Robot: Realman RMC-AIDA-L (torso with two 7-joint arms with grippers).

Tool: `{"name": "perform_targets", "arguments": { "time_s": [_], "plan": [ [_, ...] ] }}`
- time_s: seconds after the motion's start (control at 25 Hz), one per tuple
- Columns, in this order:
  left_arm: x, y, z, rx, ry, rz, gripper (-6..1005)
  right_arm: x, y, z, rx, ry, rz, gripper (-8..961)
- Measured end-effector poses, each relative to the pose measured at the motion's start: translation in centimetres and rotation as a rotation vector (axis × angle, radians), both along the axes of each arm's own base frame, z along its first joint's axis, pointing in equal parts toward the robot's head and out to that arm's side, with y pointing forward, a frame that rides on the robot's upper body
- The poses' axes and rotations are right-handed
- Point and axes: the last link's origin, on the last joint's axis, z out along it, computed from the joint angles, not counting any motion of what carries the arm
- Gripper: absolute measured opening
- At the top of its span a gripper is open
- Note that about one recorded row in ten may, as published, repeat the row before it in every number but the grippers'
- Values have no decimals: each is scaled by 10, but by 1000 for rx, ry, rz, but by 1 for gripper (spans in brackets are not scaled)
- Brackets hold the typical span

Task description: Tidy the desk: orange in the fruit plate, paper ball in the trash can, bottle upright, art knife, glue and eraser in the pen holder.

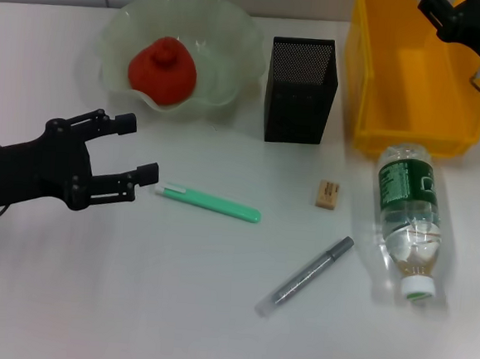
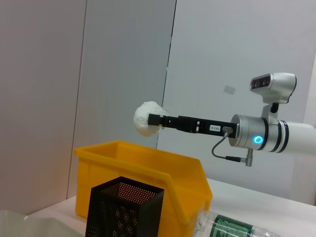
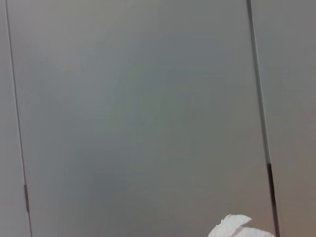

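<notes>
The right gripper (image 2: 157, 120) is raised above the trash can (image 1: 414, 77), pinching the paper ball (image 2: 146, 118) between its fingers. In the left wrist view the ball hangs clear of the bin, above the yellow rim. A white edge of the ball (image 3: 232, 228) also shows in the right wrist view against a grey wall.

The left gripper (image 1: 141, 148) hovers over the left part of the desk (image 1: 130, 304), its fingers spread apart and holding nothing. Its tips point toward the green art knife (image 1: 209, 202), whose white end lies just beside the lower finger.

The orange (image 1: 162, 70) sits inside the fruit plate (image 1: 234, 46) at the back of the desk. The pen holder (image 1: 301, 90) stands upright between the fruit plate and the trash can, with nothing visible inside it.

The bottle (image 1: 407, 218) lies on its side in front of the trash can, cap toward the near edge of the desk and base close to the bin wall. The eraser (image 1: 328, 194) lies flat on the desk between the art knife and the bottle, touching neither. A grey pen-shaped stick (image 1: 306, 275) lies at an angle in front of the eraser, near the bottle cap.
</notes>
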Motion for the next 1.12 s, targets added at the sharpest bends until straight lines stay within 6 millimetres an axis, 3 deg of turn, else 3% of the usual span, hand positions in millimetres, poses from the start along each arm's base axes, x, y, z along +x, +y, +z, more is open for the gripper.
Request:
{"name": "perform_targets", "arguments": {
  "time_s": [0.08,0.28,0.52,1.12],
  "plan": [
    [0,0,0,0,0,0,859,1,0,0,2,0,-3,500],
    [0,0,1,0,-1,-1,859,1,0,1,5,-1,-5,611],
    [0,0,1,0,-1,-1,859,1,1,1,7,0,-7,795],
    [0,0,1,0,-2,-1,859,1,1,3,15,11,-11,796]
  ]
}}
